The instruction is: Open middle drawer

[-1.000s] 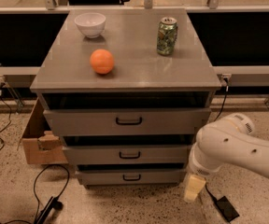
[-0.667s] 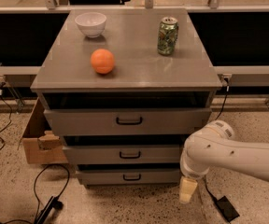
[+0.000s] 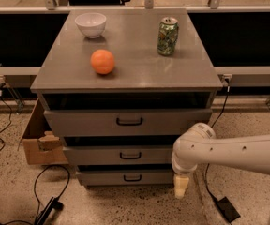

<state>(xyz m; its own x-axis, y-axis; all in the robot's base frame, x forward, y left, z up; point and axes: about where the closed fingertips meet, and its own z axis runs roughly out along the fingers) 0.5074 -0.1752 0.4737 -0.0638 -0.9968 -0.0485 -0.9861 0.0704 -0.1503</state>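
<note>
The grey cabinet has three drawers, all pushed in. The middle drawer [image 3: 102, 155] is the second front, low and wide, with a small black bar handle [image 3: 130, 155]. My white arm reaches in from the right. The gripper [image 3: 181, 186] hangs pointing down, low at the cabinet's front right corner, beside the bottom drawer [image 3: 102, 177]. It is right of and below the middle drawer's handle and touches no handle.
On the cabinet top [image 3: 139, 71] stand a white bowl [image 3: 90, 24], an orange [image 3: 102, 61] and a green can [image 3: 167, 36]. The taller top drawer [image 3: 88, 122] is above. A cardboard box [image 3: 40, 142] sits left of the cabinet. Cables [image 3: 46, 207] lie on the floor.
My arm has swung left, from well right of the cabinet toward its front right corner. The gripper moved left with it. The drawers have not moved.
</note>
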